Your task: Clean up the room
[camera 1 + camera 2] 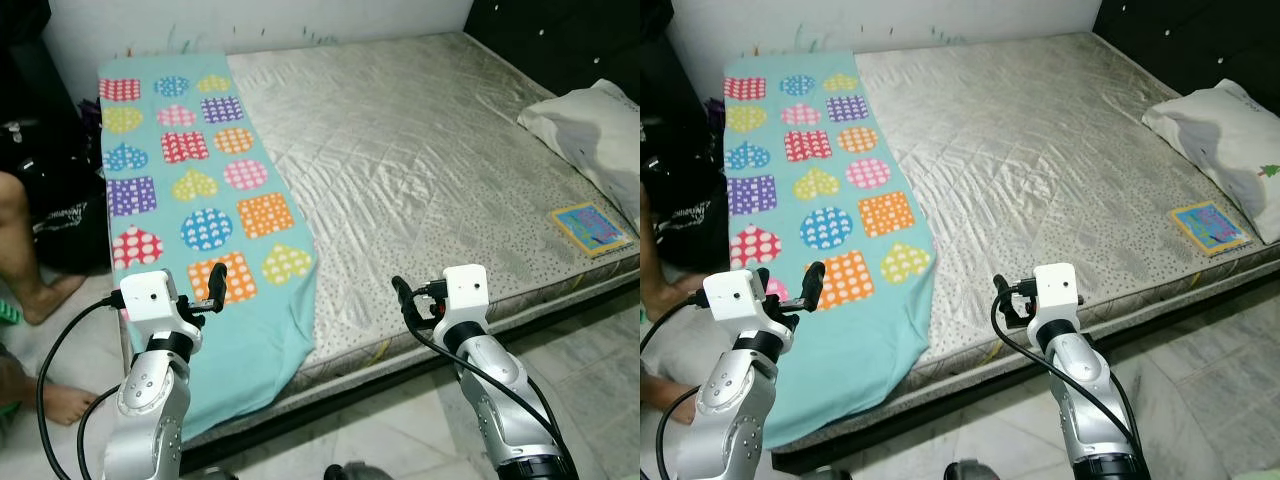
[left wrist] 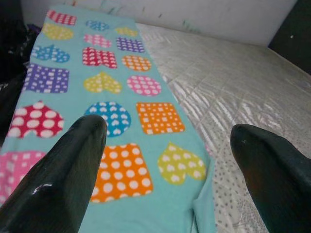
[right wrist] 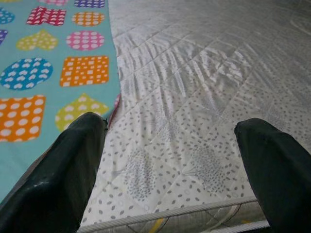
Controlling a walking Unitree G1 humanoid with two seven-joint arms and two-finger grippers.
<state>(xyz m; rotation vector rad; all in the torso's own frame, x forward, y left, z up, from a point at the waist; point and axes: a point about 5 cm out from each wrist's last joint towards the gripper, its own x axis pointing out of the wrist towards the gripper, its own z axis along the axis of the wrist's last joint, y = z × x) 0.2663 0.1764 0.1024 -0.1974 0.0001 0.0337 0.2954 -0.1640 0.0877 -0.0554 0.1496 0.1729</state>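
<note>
A turquoise blanket [image 1: 190, 200] with coloured hearts and squares lies in a long strip down the left side of the grey quilted mattress [image 1: 400, 150], and its end hangs over the front edge. A white pillow [image 1: 590, 130] rests at the right end, with a small colourful book [image 1: 590, 228] flat on the mattress in front of it. My left gripper [image 2: 167, 128] is open and held above the blanket's near end. Near the bed's front edge my right gripper [image 3: 170, 121] hovers open over bare mattress. Neither holds anything.
A person's bare leg [image 1: 25, 270] and foot [image 1: 60, 400] are on the floor at the left, beside black bags [image 1: 50, 190]. A dark headboard [image 1: 560, 40] stands behind the pillow. Pale floor tiles [image 1: 400, 430] run along the front of the bed.
</note>
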